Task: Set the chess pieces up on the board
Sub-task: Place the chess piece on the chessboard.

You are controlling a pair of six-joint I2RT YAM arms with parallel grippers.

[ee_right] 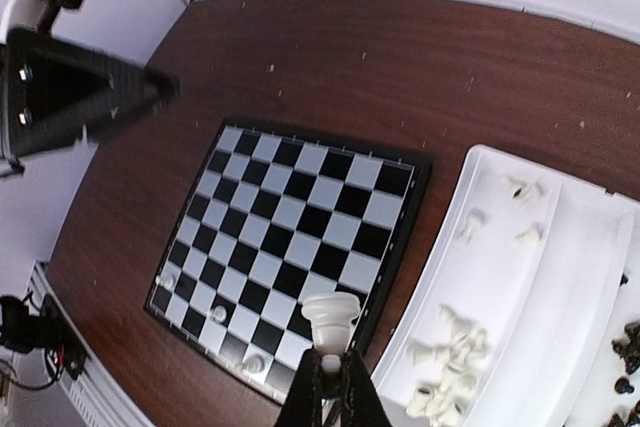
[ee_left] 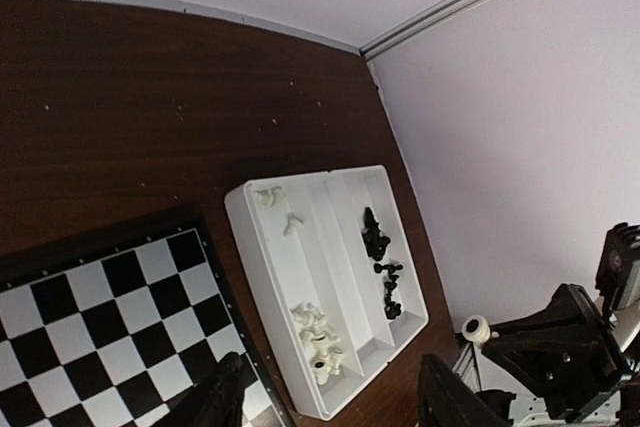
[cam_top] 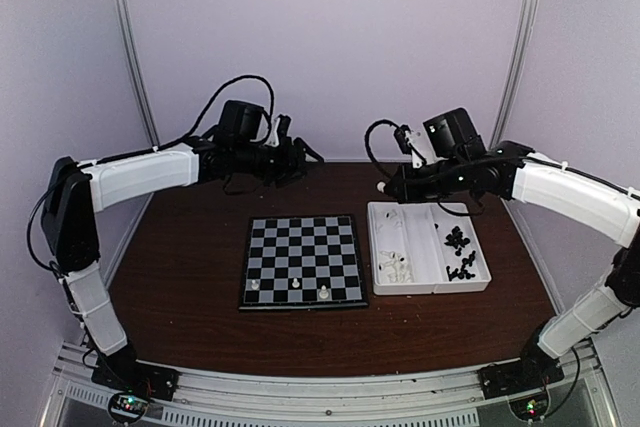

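Along the near edge of the worktop (cam_top: 180, 287) the two arm bases (cam_top: 135, 372) are sitting toward the left and right corners. A strip of bare brown wood is lying between them and the board (cam_top: 300, 242). The board is lying flat at the worktop's middle, its rims running square with the worktop's edges. Three white pieces (cam_top: 296, 285) are standing upright along the board's near edge, from its left side to its middle.

A broad stretch of bare wood is opening out from the board's left rim to the worktop's left edge. On the right, the tray (cam_top: 430, 288) is lying just beside the board, with a narrow gap of wood separating the two. Another band of wood is running between the tray and the worktop's right edge. Loose white pieces (cam_top: 397, 265) are lying jumbled in the tray's left compartment, mostly at its near end. Black pieces (cam_top: 458, 249) are lying in its right compartment.

Farther back, the right gripper (ee_right: 330, 372) is hanging in the air near the tray's far left corner. Its fingers are pressing together on one end of a single white piece (ee_right: 331, 315), whose broad end is sticking out past the fingertips. The left gripper (ee_left: 330, 362) is hovering high near the worktop's far edge, beyond the board's far rim, with its fingers standing apart and gripping nothing.
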